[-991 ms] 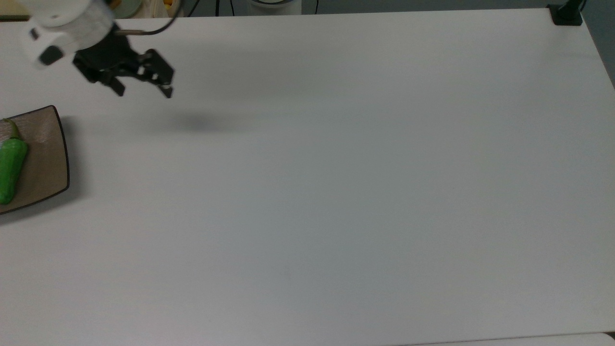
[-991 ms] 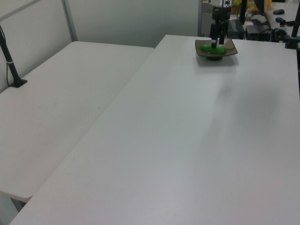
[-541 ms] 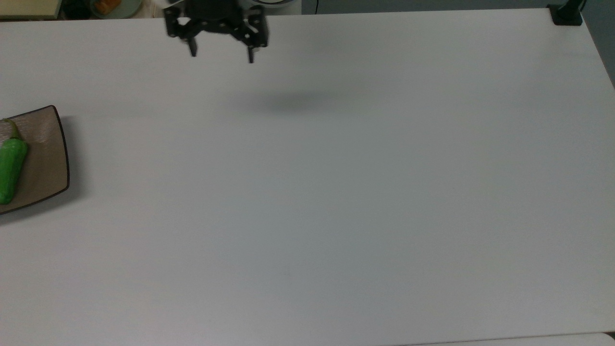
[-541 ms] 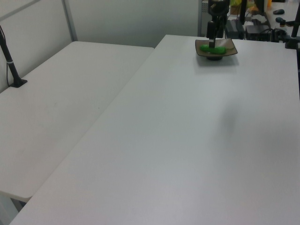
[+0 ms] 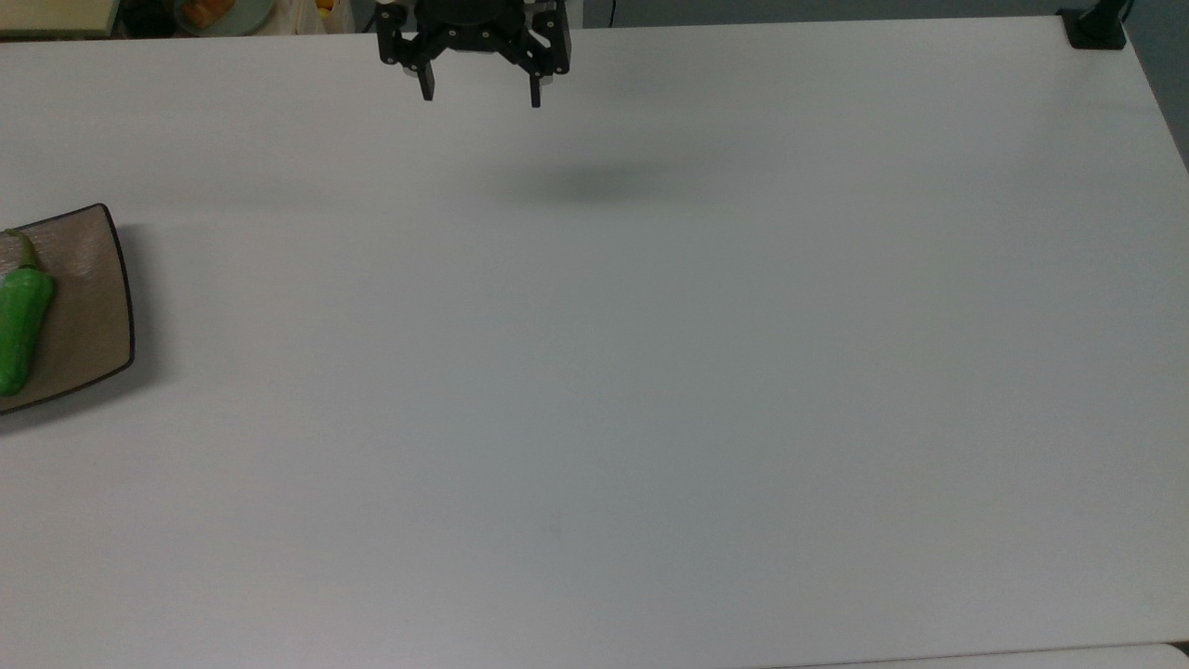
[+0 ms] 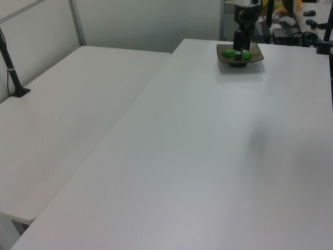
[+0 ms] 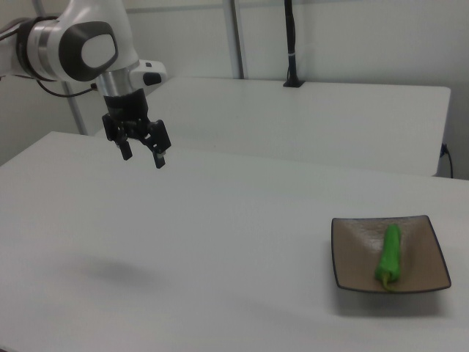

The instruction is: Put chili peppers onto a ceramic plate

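Hand (image 5: 480, 93): black, two-fingered, fingers spread apart and holding nothing; raised above the desk, well apart from the ceramic plate. In the right view the hand (image 7: 142, 155) hangs from the white arm (image 7: 80, 44), fingertips pointing down. Change: one second ago it hung near the plate's far corner in the top view; half a second ago it was further along the desk's far edge; now it is a little further still toward the top view's right, and its shadow on the desk has moved with it.

Desk (image 5: 650, 372): white, broad, bare apart from the plate.

Ceramic plate (image 5: 93, 307): squarish, tan-brown, dark rim; at the top view's left edge, partly cut off. Whole in the right view (image 7: 359, 249). Position unchanged.

Chili peppers (image 5: 20, 325): one green pepper, lying on the plate, stem toward the desk's far edge in the top view; seen lengthwise in the right view (image 7: 390, 253). Unmoved.
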